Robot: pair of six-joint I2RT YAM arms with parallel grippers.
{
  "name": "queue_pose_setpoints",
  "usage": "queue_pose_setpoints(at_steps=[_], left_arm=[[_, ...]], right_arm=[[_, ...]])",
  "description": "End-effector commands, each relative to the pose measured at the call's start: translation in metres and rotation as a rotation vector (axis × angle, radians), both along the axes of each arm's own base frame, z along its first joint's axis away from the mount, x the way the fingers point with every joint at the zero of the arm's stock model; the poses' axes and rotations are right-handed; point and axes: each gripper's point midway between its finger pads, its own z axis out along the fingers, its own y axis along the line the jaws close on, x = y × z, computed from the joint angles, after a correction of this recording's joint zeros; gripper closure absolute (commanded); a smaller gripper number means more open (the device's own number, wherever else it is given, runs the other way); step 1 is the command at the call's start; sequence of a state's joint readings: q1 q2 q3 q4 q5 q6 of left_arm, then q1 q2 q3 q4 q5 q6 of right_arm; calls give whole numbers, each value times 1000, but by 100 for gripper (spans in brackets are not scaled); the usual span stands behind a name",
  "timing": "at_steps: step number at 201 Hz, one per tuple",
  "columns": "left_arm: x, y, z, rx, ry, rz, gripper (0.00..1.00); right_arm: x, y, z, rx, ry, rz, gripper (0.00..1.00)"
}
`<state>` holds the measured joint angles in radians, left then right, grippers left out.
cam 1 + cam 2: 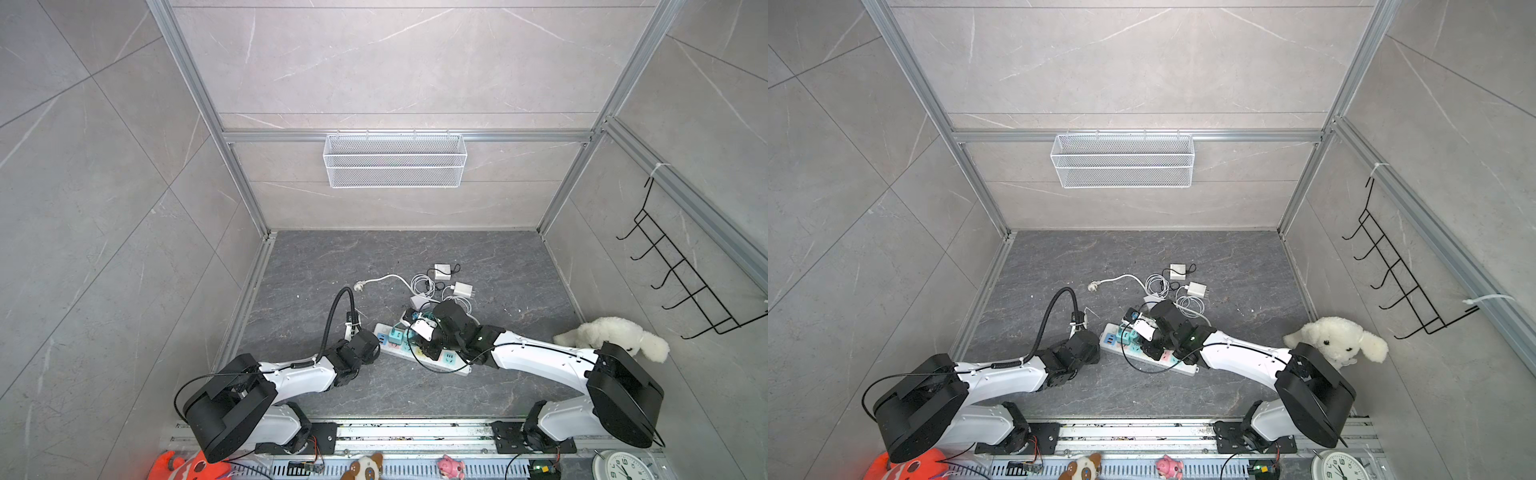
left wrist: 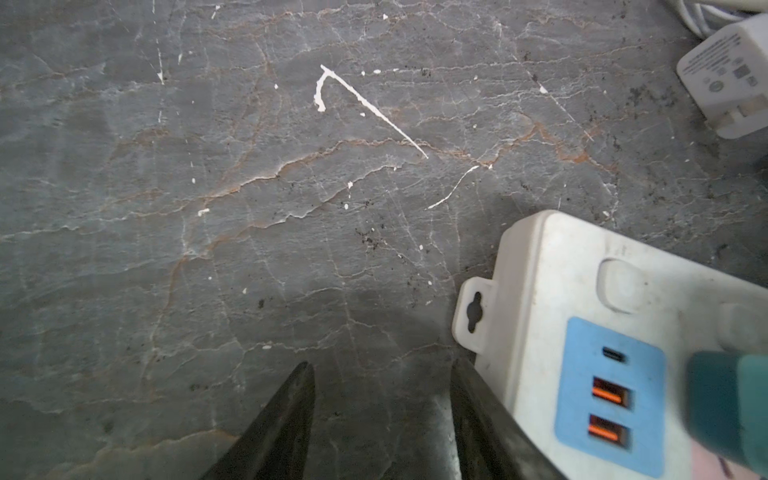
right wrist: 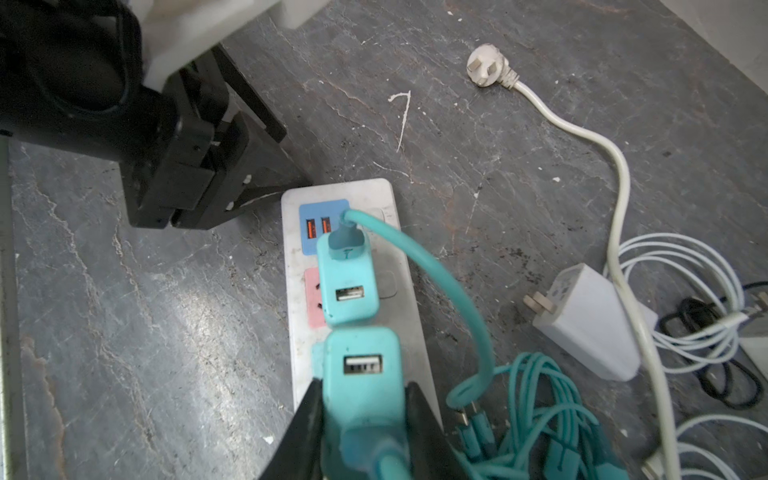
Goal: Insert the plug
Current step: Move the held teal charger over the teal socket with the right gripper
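– While the right tool [image 3: 361, 392] is clenched on the teal plug [image 3: 361, 361], where does that plug sit relative to the power strip [image 3: 405, 324]?

– Over the strip, right against the second teal adapter [image 3: 349, 282], which stands on the strip by the pink socket [image 3: 312, 299]. Whether the held plug's prongs have entered any slots is hidden under its body.

– So what might spoil it?

– Crowding, mostly. If the plug goes down tilted or jammed against its neighbour, the prongs could miss the slots and skate across the strip's face. The teal cable bundle [image 3: 536, 415] lying just beside it could also drag the plug askew.

– And the strip sliding on the tabletop [image 2: 249, 208]?

– Probably a risk. The left tool [image 2: 382, 368] is released, jaws apart with nothing between them, at the strip's end near the blue USB panel [image 2: 648, 407]. One finger looks to be against the strip's edge, but it grips nothing, so a hard push may shift the strip.
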<state>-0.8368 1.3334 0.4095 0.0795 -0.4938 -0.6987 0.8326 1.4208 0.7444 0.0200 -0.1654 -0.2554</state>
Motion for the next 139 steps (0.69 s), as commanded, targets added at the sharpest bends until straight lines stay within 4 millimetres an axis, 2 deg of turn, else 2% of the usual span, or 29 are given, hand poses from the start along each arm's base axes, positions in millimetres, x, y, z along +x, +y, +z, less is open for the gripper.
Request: queue_pose_setpoints(at_steps=[1, 139], left_arm=[[11, -12, 16, -44, -46, -10, 44], [7, -5, 21, -42, -58, -5, 44]], right_arm=[[-4, 8, 5, 49, -7, 27, 96], [-5, 7, -14, 64, -51, 57, 100]])
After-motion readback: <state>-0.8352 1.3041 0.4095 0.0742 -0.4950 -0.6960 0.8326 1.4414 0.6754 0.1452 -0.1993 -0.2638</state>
